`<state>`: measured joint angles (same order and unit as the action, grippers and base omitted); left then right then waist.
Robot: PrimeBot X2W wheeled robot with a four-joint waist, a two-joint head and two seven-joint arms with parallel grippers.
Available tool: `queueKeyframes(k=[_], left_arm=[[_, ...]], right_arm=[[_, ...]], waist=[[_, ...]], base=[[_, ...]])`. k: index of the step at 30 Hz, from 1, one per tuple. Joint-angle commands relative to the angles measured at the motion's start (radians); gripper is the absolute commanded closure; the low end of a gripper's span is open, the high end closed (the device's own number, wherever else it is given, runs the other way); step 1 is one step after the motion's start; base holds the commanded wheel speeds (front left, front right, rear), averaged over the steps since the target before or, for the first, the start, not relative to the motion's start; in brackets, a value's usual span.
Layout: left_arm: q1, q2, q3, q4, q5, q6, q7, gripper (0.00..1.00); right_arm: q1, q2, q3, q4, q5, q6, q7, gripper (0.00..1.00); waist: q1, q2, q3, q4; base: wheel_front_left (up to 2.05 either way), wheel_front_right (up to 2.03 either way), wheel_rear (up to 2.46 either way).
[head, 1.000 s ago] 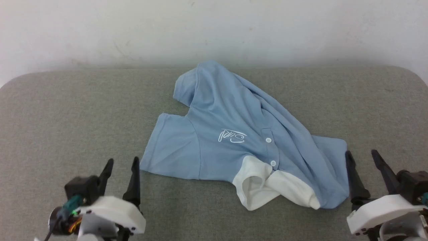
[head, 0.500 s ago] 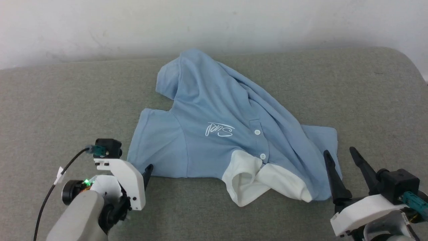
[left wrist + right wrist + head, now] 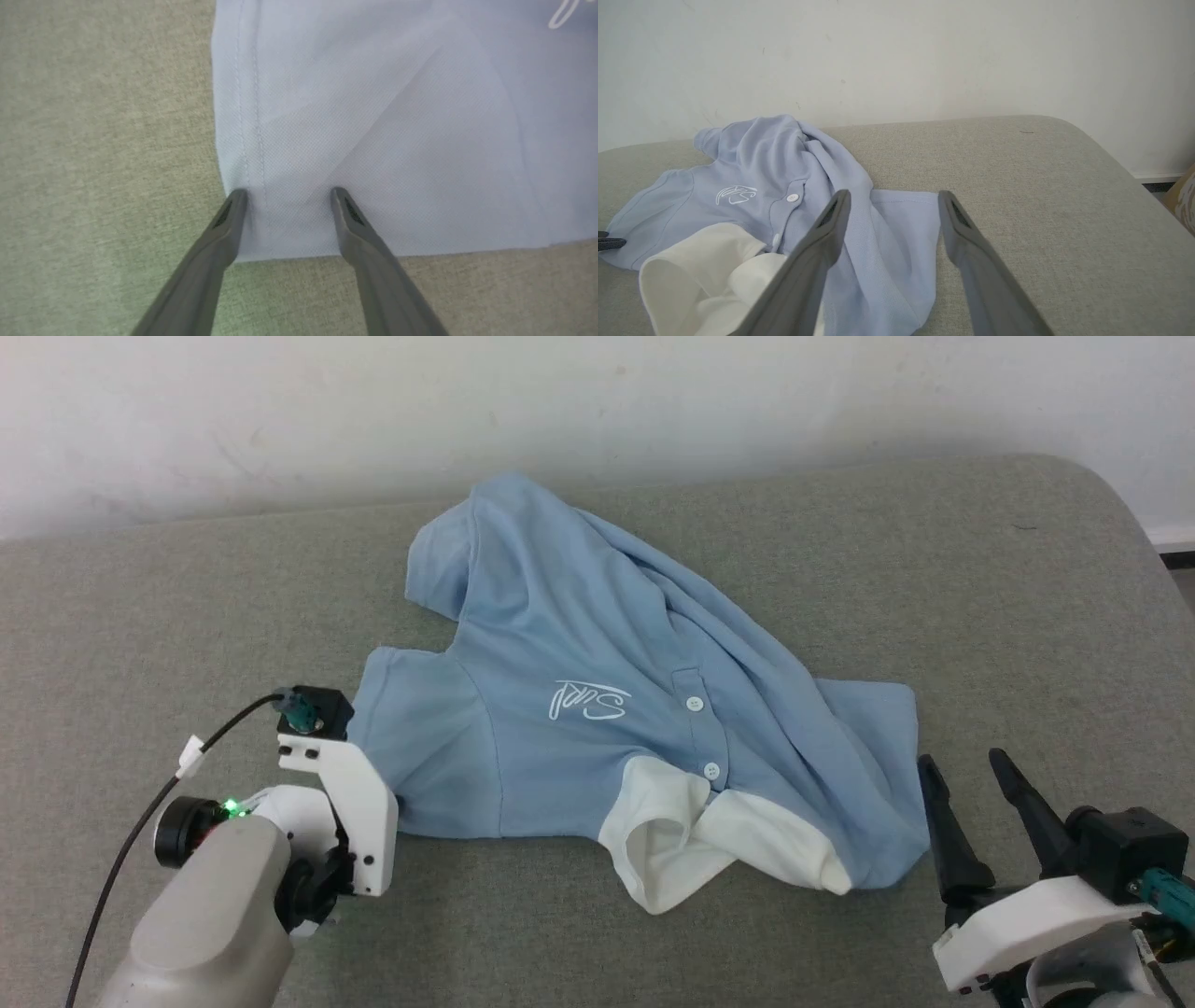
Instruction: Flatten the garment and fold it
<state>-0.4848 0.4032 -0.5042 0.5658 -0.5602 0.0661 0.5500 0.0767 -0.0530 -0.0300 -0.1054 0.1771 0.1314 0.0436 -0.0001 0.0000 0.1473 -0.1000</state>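
Crumpled shirt (image 3: 579,644) lies mid tabletop (image 3: 934,597). Soft, light, limp; likely bunches if dragged. Best hold: sleeve (image 3: 280,116) corners. Both spread wide: left gripper (image 3: 287,193) astride sleeve corner, right gripper (image 3: 962,758) empty beside shirt.

- Looks like a plain, bare indoor room; home or lab, cannot tell.
- Grey woven upholstered surface (image 3: 840,569) with a rounded far right corner, like a padded bench or bed.
- Behind its far edge, an off-white wall (image 3: 597,401), scuffed and marked.
- Past its right edge, a white baseboard (image 3: 1155,176) over a dark floor (image 3: 1155,187), with a brown cardboard-like thing (image 3: 1186,198) beside.
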Motion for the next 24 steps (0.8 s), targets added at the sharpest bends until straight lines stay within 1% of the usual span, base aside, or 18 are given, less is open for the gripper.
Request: queueKeyframes(k=[1,2,4,7,11,14,16,19,24], left_arm=[[0.081,0.011,-0.030,0.077,-0.006,-0.011,0.065,0.87],[0.086,0.008,-0.035,0.077,-0.011,-0.020,0.075,1.00],[0.093,0.001,-0.037,0.069,-0.023,-0.031,0.080,1.00],[0.105,-0.002,-0.031,0.036,-0.026,-0.021,0.050,1.00],[0.128,0.013,-0.001,-0.040,-0.023,0.012,-0.032,1.00],[0.152,0.024,0.032,-0.119,-0.021,0.047,-0.106,1.00],[0.170,0.031,0.050,-0.176,-0.018,0.069,-0.148,1.00],[0.196,0.034,0.070,-0.262,-0.015,0.099,-0.193,1.00],[0.223,0.034,0.092,-0.378,-0.018,0.124,-0.240,1.00]], right_arm=[[-0.006,0.003,-0.002,0.002,0.008,-0.001,0.002,0.00],[-0.006,0.003,-0.002,0.004,0.010,-0.001,0.003,0.00],[-0.007,0.003,-0.003,0.005,0.016,-0.001,0.006,0.00],[-0.004,0.003,-0.013,0.010,0.023,-0.001,0.023,0.00],[-0.017,0.003,-0.052,0.048,0.046,-0.001,0.078,0.00],[-0.050,-0.005,-0.089,0.119,0.059,-0.001,0.154,0.00],[-0.085,-0.033,-0.099,0.180,0.075,-0.001,0.212,0.00],[-0.149,-0.075,-0.083,0.267,0.117,-0.001,0.287,0.00],[-0.293,-0.137,-0.038,0.427,0.175,-0.001,0.361,0.00]], waist=[[0.0001,0.0000,-0.001,0.001],[0.0001,0.0000,-0.002,0.001],[0.0001,0.0000,-0.005,0.003],[0.0001,0.0000,-0.015,0.007],[0.0001,0.0000,-0.024,0.016],[0.0001,0.0000,-0.026,0.023],[0.0001,0.0000,-0.026,0.031],[0.0001,0.0000,-0.019,0.044],[0.0001,0.0000,0.009,0.064]], base=[[0.00,0.00,0.00],[0.00,0.00,0.00],[0.00,0.00,0.00],[0.00,0.00,0.00],[0.00,0.00,0.00],[0.00,0.00,0.00],[0.00,0.00,0.00],[0.00,0.00,0.00],[0.00,0.00,0.00]])
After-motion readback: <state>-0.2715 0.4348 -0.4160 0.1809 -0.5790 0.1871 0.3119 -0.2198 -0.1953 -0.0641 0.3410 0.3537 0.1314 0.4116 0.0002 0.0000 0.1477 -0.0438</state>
